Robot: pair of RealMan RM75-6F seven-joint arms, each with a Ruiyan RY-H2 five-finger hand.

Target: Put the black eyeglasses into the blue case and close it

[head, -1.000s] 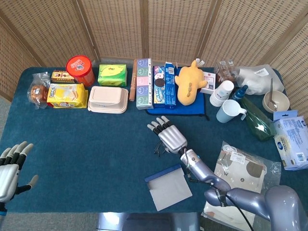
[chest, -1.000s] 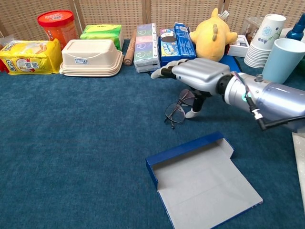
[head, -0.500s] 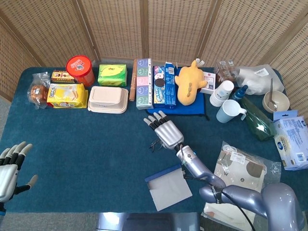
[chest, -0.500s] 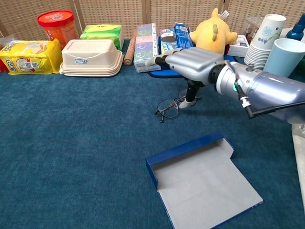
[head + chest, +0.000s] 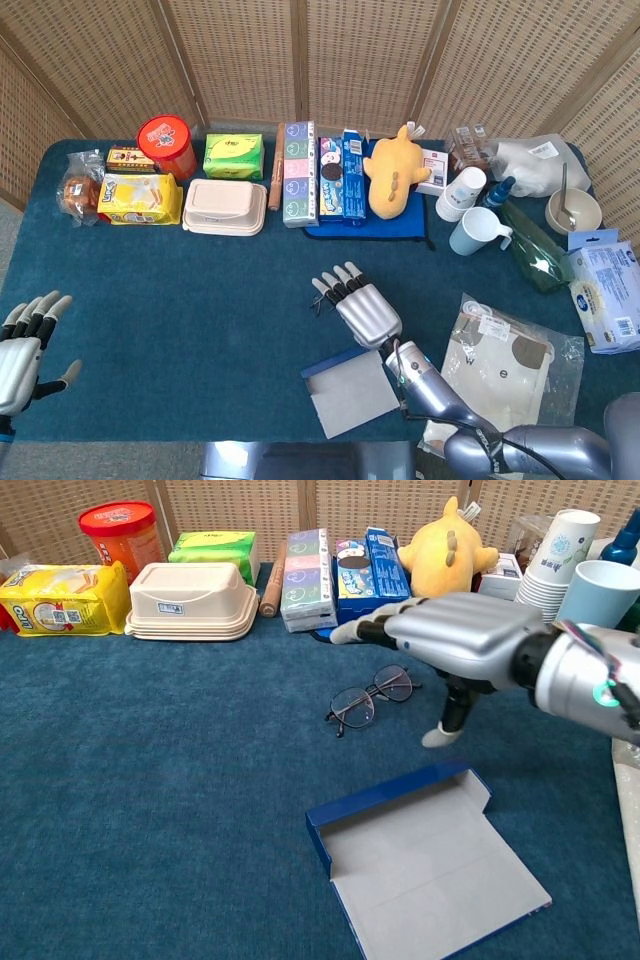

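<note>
We saw the blue case (image 5: pixel 430 865) lying open and flat on the desk (image 5: pixel 150 780), nothing inside it. The black eyeglasses (image 5: pixel 368 697) lay on the cloth just beyond it. Our right hand (image 5: pixel 450 640) hovered above them with fingers spread, holding nothing. Our left hand (image 5: pixel 25 340), seemingly empty too, sat well apart

Black eyeglasses (image 5: pixel 366 696): we count one pair
Blue case (image 5: pixel 428 858): one (lying open)
Hands: two, left hand (image 5: pixel 22 347) and right hand (image 5: pixel 455 640)
Plush toy (image 5: pixel 392 169): one
Light blue mug (image 5: pixel 475 232): we see one
Red canister (image 5: pixel 166 144): one
</note>
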